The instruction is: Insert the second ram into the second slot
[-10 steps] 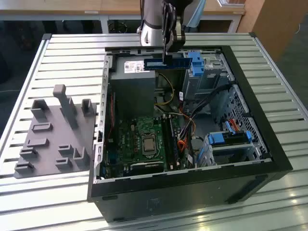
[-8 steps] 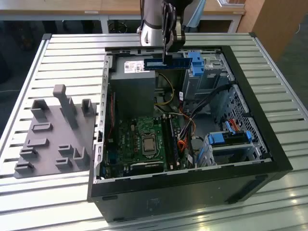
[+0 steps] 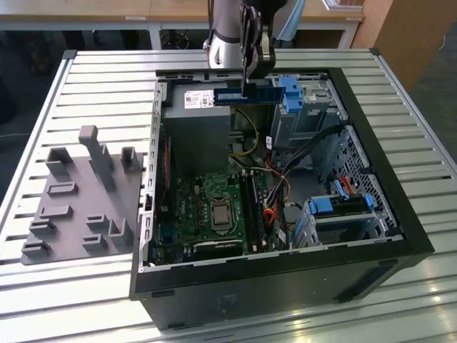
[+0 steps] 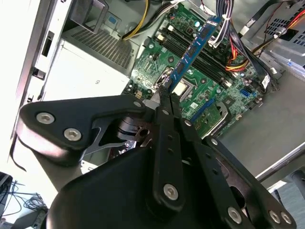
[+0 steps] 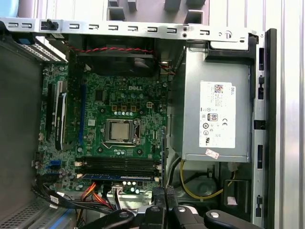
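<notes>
The second ram [image 3: 246, 96] is a dark-blue stick with dark chips. It hangs level above the back of the open computer case [image 3: 371, 214]. My gripper [image 3: 248, 83] is shut on its upper edge near the middle. In the second wrist view the ram [image 4: 193, 50] runs out from the closed fingertips [image 4: 165, 98] over the green motherboard [image 4: 209, 90]. In the first wrist view it shows edge-on as a thin dark line [image 5: 164, 157] beyond the gripper [image 5: 164, 194]. The long black memory slots [image 3: 250, 207] [image 5: 119, 166] lie beside the processor socket [image 5: 119, 130], well below the ram and apart from it.
A grey power supply box [image 3: 196, 132] [image 5: 217, 114] sits under the ram at the case's back. Bright blue drive-bay latches [image 3: 291, 91] and cable bundles [image 3: 275, 207] lie to the exterior view's right. A grey holder plate with upright pegs [image 3: 78, 207] rests on the slatted table to the left.
</notes>
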Robot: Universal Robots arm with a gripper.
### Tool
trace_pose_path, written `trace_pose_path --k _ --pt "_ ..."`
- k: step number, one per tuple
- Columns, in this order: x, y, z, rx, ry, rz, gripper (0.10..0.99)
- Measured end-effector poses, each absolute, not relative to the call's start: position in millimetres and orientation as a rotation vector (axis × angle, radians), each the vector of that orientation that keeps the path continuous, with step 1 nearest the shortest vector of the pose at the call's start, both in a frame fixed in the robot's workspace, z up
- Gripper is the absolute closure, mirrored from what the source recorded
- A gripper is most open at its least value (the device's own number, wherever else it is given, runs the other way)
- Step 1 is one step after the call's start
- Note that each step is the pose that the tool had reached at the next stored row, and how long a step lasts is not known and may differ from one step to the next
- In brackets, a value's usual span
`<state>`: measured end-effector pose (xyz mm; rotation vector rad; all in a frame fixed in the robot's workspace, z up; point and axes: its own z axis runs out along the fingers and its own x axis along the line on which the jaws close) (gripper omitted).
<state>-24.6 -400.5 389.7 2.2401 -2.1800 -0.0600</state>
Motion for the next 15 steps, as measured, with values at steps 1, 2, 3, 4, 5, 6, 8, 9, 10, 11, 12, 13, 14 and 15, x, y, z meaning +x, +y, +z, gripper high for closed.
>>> trace_pose_path --k 1,2,3,4,5,6,8,9,10,11,12,13,14,15 --pt "-25 -402 390 2.240 -2.180 -0.060 0.961" --pt "-25 -403 390 2.240 -2.180 -0.060 0.961" --pt "-25 -404 390 2.240 -2.180 -0.060 0.961" --pt "-25 -405 389 2.240 -2.180 -0.060 0.961" --pt "-25 -407 389 2.240 -2.180 -0.060 0.961" --pt "-25 -408 389 2.240 -2.180 -0.060 0.961" --pt "-25 -412 389 2.240 -2.180 -0.060 0.961" --pt "-25 -413 389 2.240 -2.180 -0.060 0.961" --pt "-25 -414 389 2.240 -2.180 -0.060 0.961" --pt "-25 -415 388 2.240 -2.180 -0.060 0.961" --pt "-25 -416 388 2.240 -2.180 -0.060 0.961" --pt "-25 -418 388 2.240 -2.180 -0.060 0.961" --pt "-25 -419 388 2.240 -2.180 -0.060 0.961" --pt "-25 -420 388 2.240 -2.180 -0.060 0.961"
